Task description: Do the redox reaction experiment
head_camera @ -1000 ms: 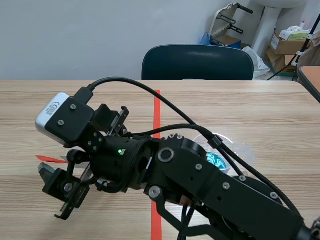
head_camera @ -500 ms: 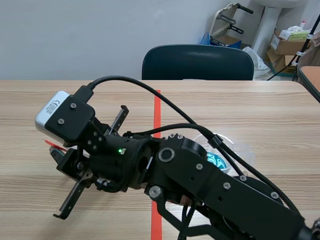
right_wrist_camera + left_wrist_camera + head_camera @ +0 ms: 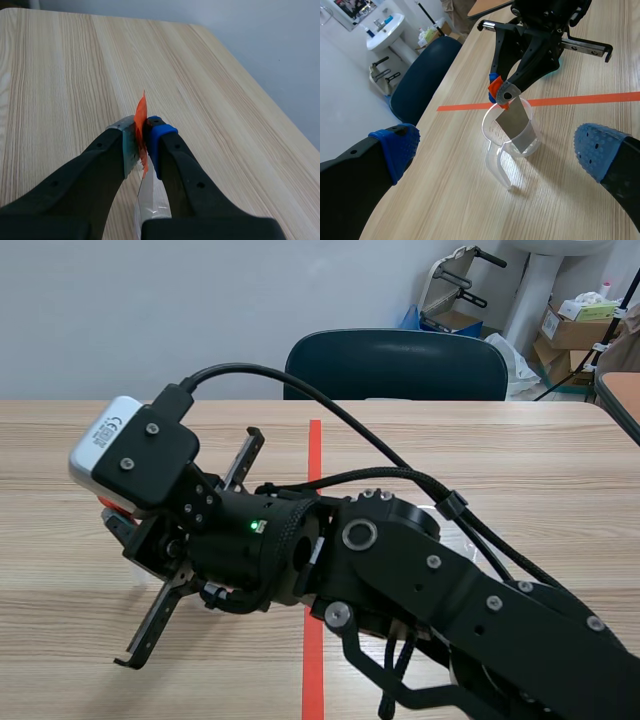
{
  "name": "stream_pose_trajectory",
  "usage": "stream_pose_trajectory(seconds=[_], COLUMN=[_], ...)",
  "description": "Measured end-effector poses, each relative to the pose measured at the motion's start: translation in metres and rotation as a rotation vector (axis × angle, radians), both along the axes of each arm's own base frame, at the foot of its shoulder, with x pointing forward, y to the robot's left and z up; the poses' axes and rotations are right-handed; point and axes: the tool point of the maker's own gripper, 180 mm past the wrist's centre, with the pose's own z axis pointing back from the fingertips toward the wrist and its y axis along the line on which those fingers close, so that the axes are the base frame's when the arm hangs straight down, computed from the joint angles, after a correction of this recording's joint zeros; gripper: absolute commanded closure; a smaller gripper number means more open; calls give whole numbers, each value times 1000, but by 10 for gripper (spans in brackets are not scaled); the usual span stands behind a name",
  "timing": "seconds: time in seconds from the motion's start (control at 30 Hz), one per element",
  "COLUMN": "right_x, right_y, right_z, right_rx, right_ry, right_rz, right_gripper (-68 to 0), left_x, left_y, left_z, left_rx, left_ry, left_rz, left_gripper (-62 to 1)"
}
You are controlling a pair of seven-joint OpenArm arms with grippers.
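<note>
1. Grey metal strip [image 3: 516,122], with an orange tab [image 3: 499,91] at its top, sits clamped between the right fingers [image 3: 532,70], which are pressed hard together on that tab.
2. It hangs close to upright with a slight tilt, long axis pointing down, and its lower end is inside the clear beaker [image 3: 487,131] on the worktop [image 3: 445,200].
3. Left fingers [image 3: 395,147] are spread wide and hold nothing, and the beaker stands ahead of them, in line with the gap.
4. Right arm owns this one, I'd say: the next move looks like a straight run along the strip's own axis, clear of the beaker's rim.
5. For room, there's open wood beside the beaker, the tape line [image 3: 580,99] just beyond it, and the worktop's edge well apart.
</note>
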Motion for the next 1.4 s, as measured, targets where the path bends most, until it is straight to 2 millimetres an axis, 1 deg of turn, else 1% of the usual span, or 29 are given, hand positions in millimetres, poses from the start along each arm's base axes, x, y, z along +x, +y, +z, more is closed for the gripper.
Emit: stream_pose_trajectory(seconds=[0.1,0.2,0.37,0.47,0.57,0.73,0.97,1.03,1.13,1.2,1.4], right_x=[2,8,16,17,18,21,11,8,6,5,6], right_y=[-3,-7,-13,-14,-14,-16,-19,-19,-21,-22,-24], right_z=[1,2,0,-1,13,49,87,97,108,113,117], right_rx=[-4,-4,-25,-42,-40,14,71,96,123,133,147], right_ry=[-8,-10,-6,-3,-22,-17,9,24,37,40,45], right_rz=[-5,-25,-52,-60,-65,-91,-52,-47,-42,-41,-44], right_gripper=[-9,-9,-9,-9,-9,-9,-9,-9,-9,-9,-9], left_x=[-1,-1,-1,-1,-1,-1,1,4,5,7,14], left_y=[-1,-1,-1,-1,-1,-1,1,4,5,5,7], left_z=[2,3,3,3,3,3,-3,-8,-9,-4,15], left_rx=[-9,-15,-16,-16,-16,-15,15,41,46,16,-87], left_ry=[-4,-7,-7,-7,-7,-7,7,18,21,14,-14], left_rz=[-6,-10,-10,-10,-10,-10,10,28,36,51,92], left_gripper=[-623,-623,-623,-623,-623,-623,-623,-623,-623,-623,-623])
